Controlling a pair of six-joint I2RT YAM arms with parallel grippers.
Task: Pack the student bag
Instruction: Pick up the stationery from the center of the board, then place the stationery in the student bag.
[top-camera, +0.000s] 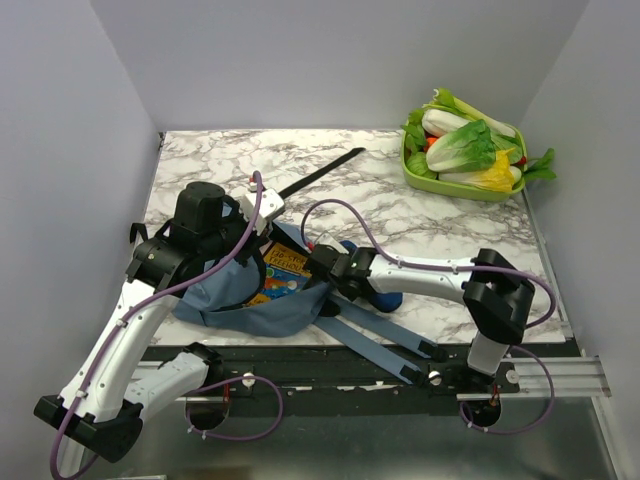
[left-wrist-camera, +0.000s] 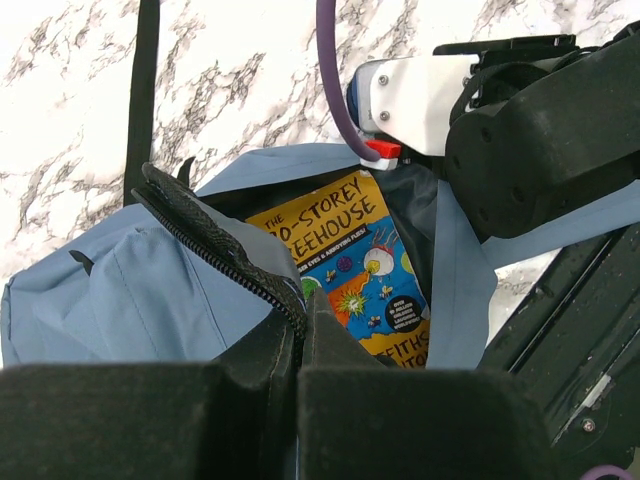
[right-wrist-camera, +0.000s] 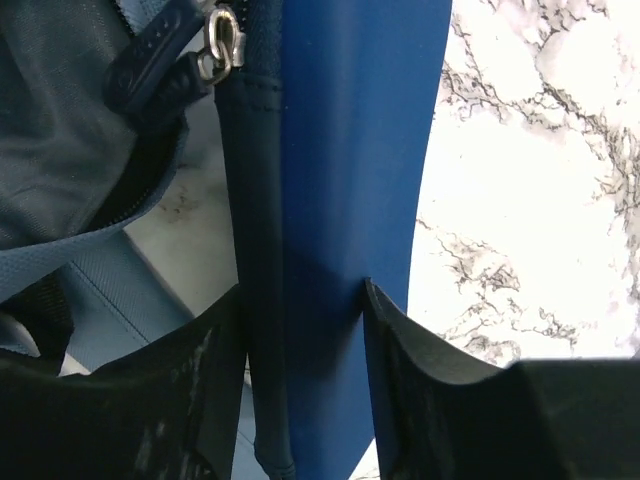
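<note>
The student bag (top-camera: 235, 300), dusty blue, lies open at the table's near edge, and its two straps (top-camera: 385, 345) trail to the right. A yellow and blue book (top-camera: 281, 276) lies inside the bag; it also shows in the left wrist view (left-wrist-camera: 365, 265). My left gripper (top-camera: 256, 258) (left-wrist-camera: 303, 300) is shut on the bag's black zipper edge (left-wrist-camera: 215, 250) and holds the opening up. My right gripper (top-camera: 318, 265) (right-wrist-camera: 300, 300) is closing on a dark blue zippered pouch (right-wrist-camera: 345, 150) at the bag's mouth. In the top view part of the pouch (top-camera: 388, 299) shows under the right arm.
A green tray (top-camera: 455, 190) of toy vegetables stands at the back right. A long black webbing strap (top-camera: 320, 172) runs from the bag toward the back. The bag's straps hang over the table's front edge onto the dark rail (top-camera: 400, 375).
</note>
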